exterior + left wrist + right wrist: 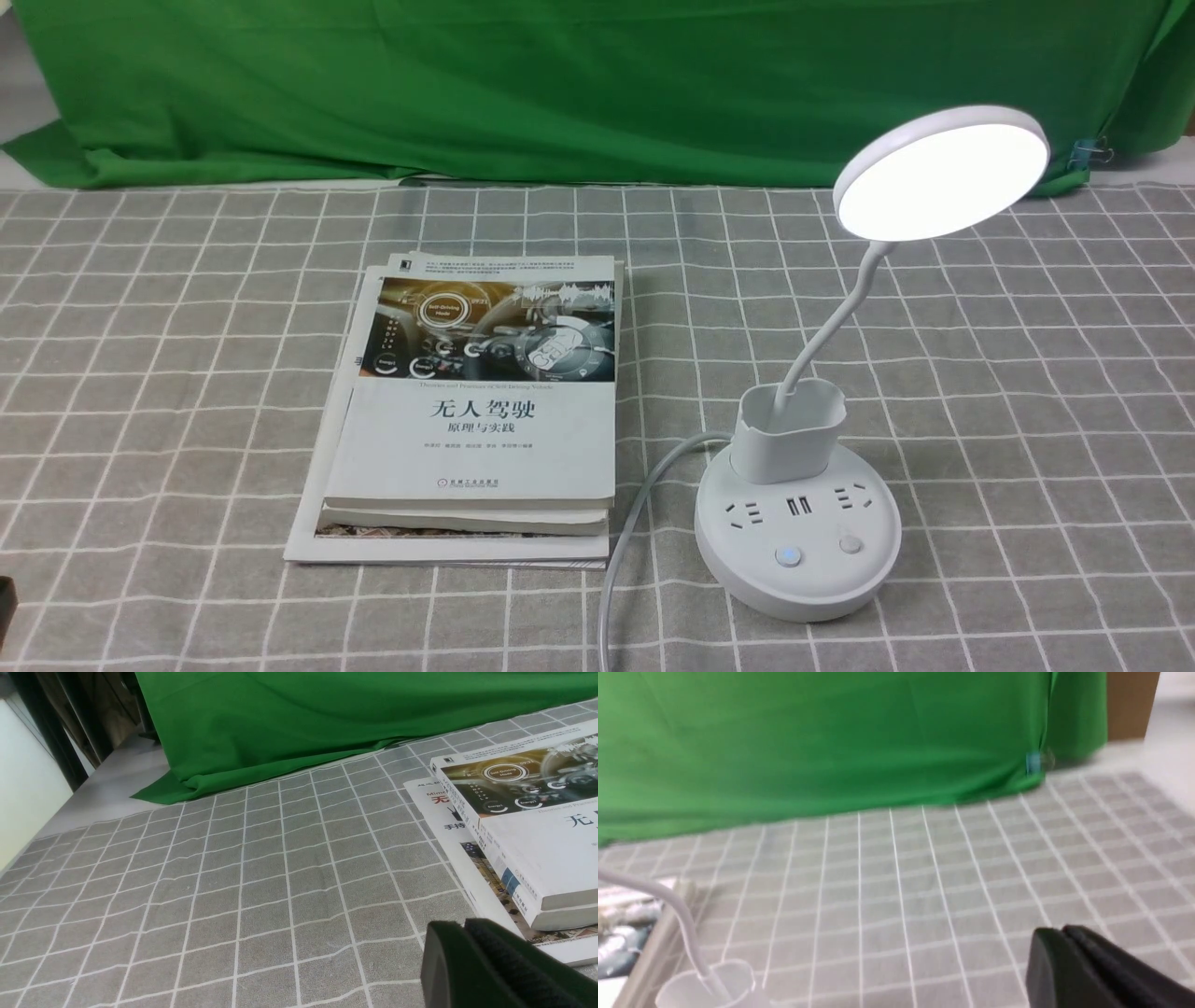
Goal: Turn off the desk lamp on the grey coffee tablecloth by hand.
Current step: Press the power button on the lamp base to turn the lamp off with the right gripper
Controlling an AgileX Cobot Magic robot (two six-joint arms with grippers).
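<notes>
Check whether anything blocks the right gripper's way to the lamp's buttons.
Nothing visible does. The buttons sit at the near edge of the lamp, with bare cloth before them; the books and cord lie to its left.

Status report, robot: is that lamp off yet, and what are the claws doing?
Left claw shut, empty. Right claw shut, empty. Desk lamp lit, no claw on it. Book stack beside it, clear of buttons.

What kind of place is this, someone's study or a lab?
Probably a staged lab table, not a real study: a green backdrop cloth hangs behind, and a lit desk lamp and stacked books sit on a grid-patterned grey tablecloth.
</notes>
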